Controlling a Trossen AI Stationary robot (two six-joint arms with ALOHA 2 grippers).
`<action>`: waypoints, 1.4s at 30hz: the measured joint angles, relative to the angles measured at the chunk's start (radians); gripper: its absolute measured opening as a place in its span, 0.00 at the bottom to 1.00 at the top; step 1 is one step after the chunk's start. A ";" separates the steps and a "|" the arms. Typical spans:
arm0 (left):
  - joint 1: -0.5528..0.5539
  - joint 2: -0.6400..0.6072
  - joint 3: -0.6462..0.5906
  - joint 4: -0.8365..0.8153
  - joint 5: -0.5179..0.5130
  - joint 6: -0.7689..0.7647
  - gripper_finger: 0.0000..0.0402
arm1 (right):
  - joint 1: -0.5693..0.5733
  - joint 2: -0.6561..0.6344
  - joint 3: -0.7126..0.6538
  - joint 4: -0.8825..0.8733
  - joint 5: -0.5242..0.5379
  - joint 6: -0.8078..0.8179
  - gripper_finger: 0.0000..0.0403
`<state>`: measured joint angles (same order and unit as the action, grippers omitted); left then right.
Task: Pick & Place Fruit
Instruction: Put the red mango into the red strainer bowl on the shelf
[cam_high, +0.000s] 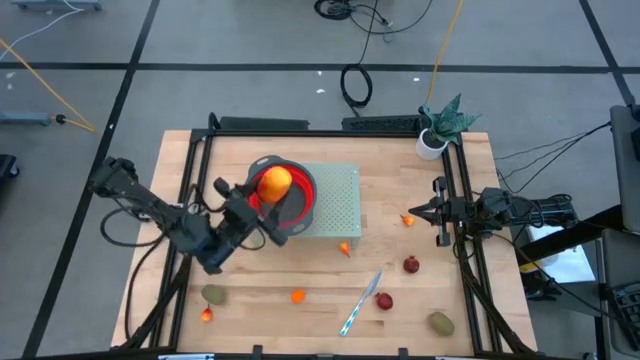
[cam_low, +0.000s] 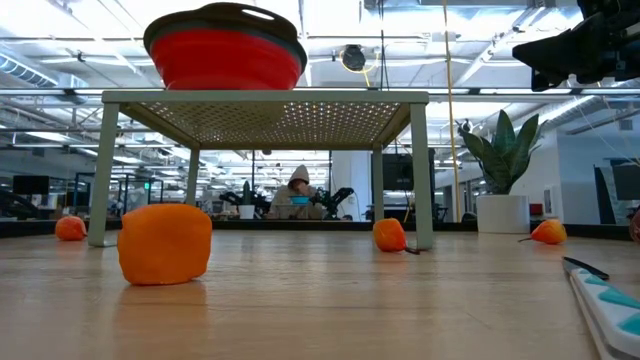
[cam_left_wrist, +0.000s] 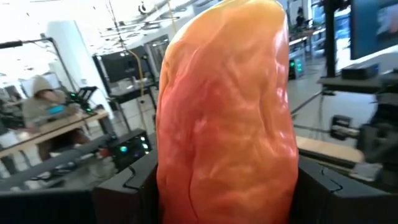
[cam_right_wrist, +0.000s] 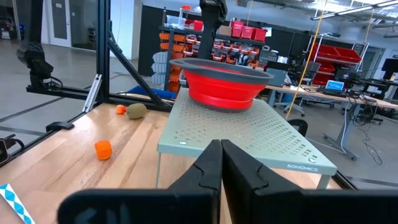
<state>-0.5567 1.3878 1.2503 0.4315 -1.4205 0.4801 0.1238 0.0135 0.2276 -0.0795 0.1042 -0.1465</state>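
A large orange-red fruit (cam_high: 275, 182) hangs over the red bowl (cam_high: 298, 200), with my left gripper (cam_high: 268, 195) shut on it. The fruit (cam_left_wrist: 224, 112) fills the left wrist view. The bowl (cam_right_wrist: 224, 84) stands on a pale green perforated stand (cam_high: 335, 205). Small fruits lie on the table: olive ones (cam_high: 213, 294) (cam_high: 441, 322), orange ones (cam_high: 298, 296) (cam_high: 345, 248) (cam_high: 407, 219) and red ones (cam_high: 412, 264) (cam_high: 384, 300). At the table's right edge my right gripper (cam_right_wrist: 221, 163) waits, shut and holding nothing. My left gripper pinches the large fruit by its two opposite sides (cam_left_wrist: 169, 180) between its two fingers (cam_left_wrist: 127, 186). The fingers lie about level and come from the table's near left. The fruit is lifted clear and hangs above the bowl.
A silver-and-blue knife (cam_high: 360, 303) lies near the front edge, among the red fruits. A potted plant (cam_high: 440, 128) stands at the far right corner. Black rails (cam_high: 470, 250) run along the table's left and right sides. In the room beyond the table a person (cam_low: 298, 192) sits.
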 joint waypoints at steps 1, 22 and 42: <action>0.012 -0.005 0.000 -0.005 0.003 0.011 0.57 | 0.000 0.000 0.000 0.000 0.000 0.000 0.00; 0.225 -0.076 0.000 -0.595 0.354 -0.439 0.57 | 0.000 0.000 0.000 0.000 0.000 -0.033 0.00; 0.400 -0.076 0.000 -0.989 0.750 -0.873 0.57 | 0.000 0.000 0.000 0.000 0.000 -0.033 0.00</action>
<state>-0.1563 1.3117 1.2503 -0.5574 -0.6700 -0.3929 0.1238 0.0135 0.2276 -0.0795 0.1043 -0.1793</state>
